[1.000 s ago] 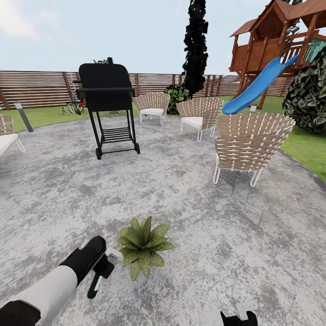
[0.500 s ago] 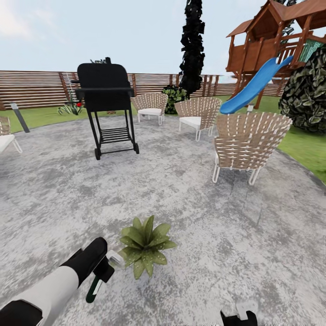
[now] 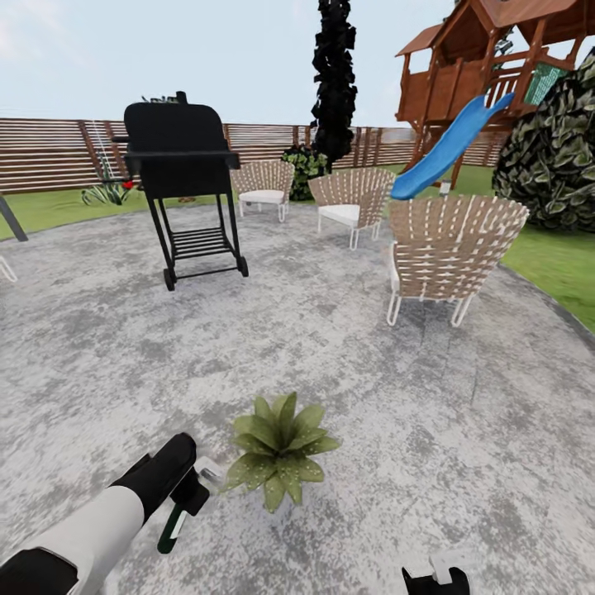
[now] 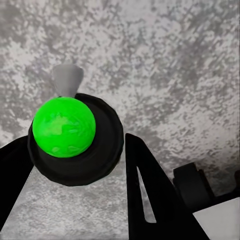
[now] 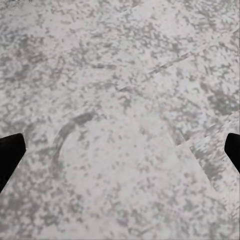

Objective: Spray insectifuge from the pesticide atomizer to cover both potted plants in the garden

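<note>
L gripper point(image 3: 188, 489) clamps spray bottle point(image 3: 173, 524), nozzle toward plant point(image 3: 279, 450) for spraying; R gripper point(image 3: 435, 578) jaws spread, idle.

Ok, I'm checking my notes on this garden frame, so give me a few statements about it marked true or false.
1. The left gripper holds the spray bottle. True.
2. The potted plant stands on the lawn. False: it stands on the stone patio.
3. The right gripper's fingers are spread wide over bare stone. True.
4. The grill lies tipped on its side. False: it stands upright on its legs.
5. The blue slide comes off the wooden playhouse. True.
</note>
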`<state>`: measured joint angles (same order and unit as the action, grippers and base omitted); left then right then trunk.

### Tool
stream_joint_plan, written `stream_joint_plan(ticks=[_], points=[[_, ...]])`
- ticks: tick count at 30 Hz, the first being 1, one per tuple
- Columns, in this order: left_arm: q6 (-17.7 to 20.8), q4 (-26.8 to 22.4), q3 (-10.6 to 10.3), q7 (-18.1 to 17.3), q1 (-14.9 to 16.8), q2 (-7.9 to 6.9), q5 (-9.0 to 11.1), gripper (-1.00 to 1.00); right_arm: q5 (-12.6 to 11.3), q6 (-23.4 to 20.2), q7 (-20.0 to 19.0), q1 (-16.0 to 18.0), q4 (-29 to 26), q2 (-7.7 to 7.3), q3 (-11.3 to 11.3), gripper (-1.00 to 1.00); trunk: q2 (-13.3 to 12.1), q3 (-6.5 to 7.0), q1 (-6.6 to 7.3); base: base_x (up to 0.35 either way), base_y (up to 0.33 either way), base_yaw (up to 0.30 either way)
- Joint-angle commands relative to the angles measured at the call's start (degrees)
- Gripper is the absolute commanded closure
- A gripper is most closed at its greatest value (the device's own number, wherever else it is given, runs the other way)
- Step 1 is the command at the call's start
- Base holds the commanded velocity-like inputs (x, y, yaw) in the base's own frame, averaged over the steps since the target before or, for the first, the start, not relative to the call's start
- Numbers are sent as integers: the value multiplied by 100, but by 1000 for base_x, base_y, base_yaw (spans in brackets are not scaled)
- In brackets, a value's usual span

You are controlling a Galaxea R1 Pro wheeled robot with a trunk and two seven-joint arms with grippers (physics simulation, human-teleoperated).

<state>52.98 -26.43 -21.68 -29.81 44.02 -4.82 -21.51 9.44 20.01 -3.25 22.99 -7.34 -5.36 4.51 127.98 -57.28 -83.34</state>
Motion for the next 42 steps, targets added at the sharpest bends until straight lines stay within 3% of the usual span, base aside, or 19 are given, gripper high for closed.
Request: stream_joint_plan(ticks=[1, 16, 21, 25, 33, 42], points=[[2, -10, -22, -60, 1, -4, -62, 100, 43, 21, -26, 4, 5, 0, 50, -100, 2, -5, 1, 0, 304, -1], [2, 41, -20, -76, -7, 16, -37, 100, 49, 21, -26, 4, 5, -7, 58, -100, 2, -5, 1, 92, 289, -253], [-19, 66, -45, -131, -24, -16, -47, 100, 49, 21, -26, 4, 5, -9, 59, -100, 2, -5, 1, 31, 39, -300], [-76, 60, -95, -587, -25, -68, -85, 100, 49, 21, -26, 4, 5, -9, 59, -100, 2, -5, 1, 1, 2, -300], [-61, 66, -99, -629, -30, -72, -112, 100, 49, 21, -26, 4, 5, -9, 59, -100, 2, -5, 1, -15, 13, -298], [-53, 59, -99, -613, -69, -86, -122, 100, 49, 21, -26, 4, 5, -8, 57, -100, 2, -5, 1, -210, 216, -29]])
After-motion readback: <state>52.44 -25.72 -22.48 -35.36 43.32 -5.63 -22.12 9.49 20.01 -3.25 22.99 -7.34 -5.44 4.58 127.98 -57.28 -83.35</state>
